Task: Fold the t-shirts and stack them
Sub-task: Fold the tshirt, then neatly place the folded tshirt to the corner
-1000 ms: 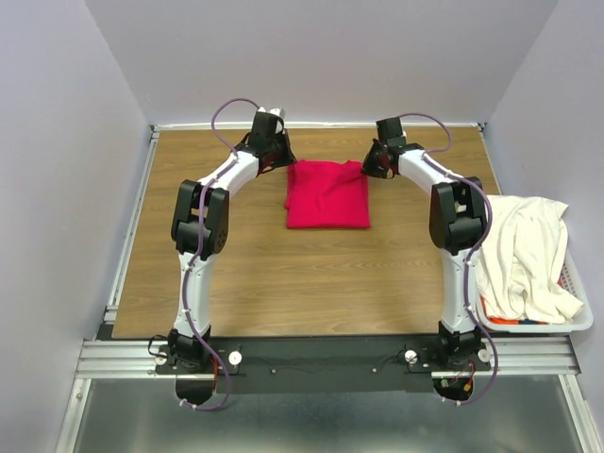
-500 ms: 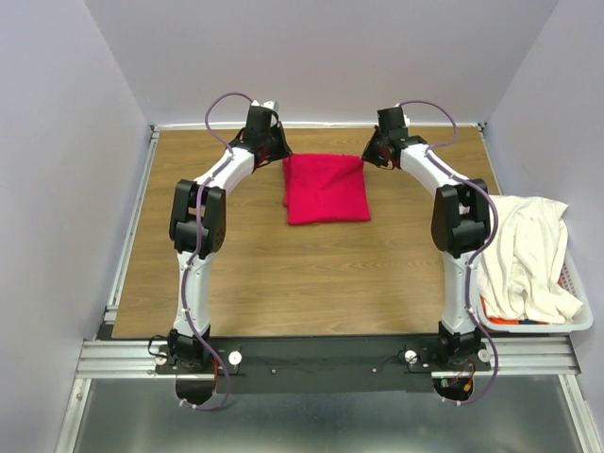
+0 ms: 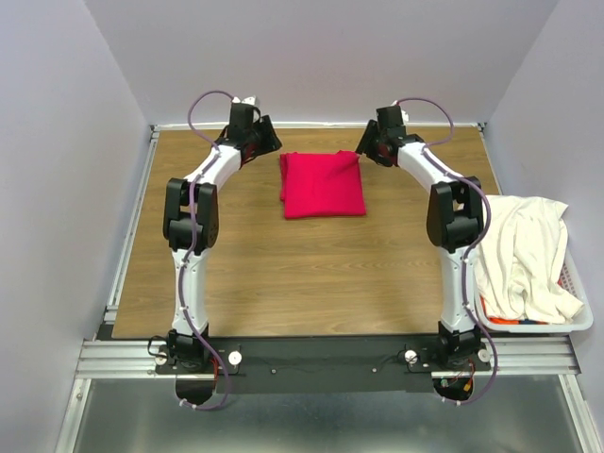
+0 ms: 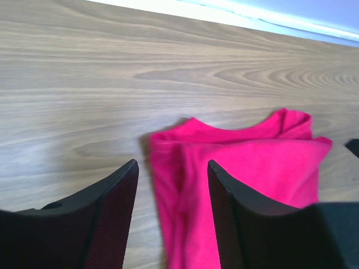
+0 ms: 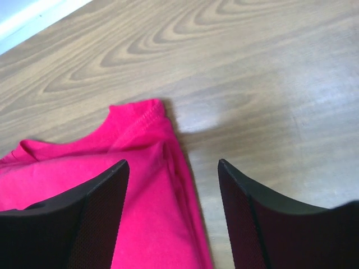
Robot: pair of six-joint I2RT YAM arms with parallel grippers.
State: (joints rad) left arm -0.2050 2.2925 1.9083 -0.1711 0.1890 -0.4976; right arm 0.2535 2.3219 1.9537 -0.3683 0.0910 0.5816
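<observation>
Gaping (empty): left claw [image 4: 172, 168], right claw [image 5: 172, 165], seemingly clear of red t-shirt [image 3: 324, 185].

My left claw [image 4: 171, 168] and right claw [image 5: 173, 165], jaws spread, flank the far corners of the folded red t-shirt [image 3: 323, 184], the lone obstacle mid-bench [image 3: 283, 274]. Bare wood runs toward me. A basket [image 3: 580, 321] heaped with a cream t-shirt [image 3: 524, 250] crowds the right edge.
</observation>
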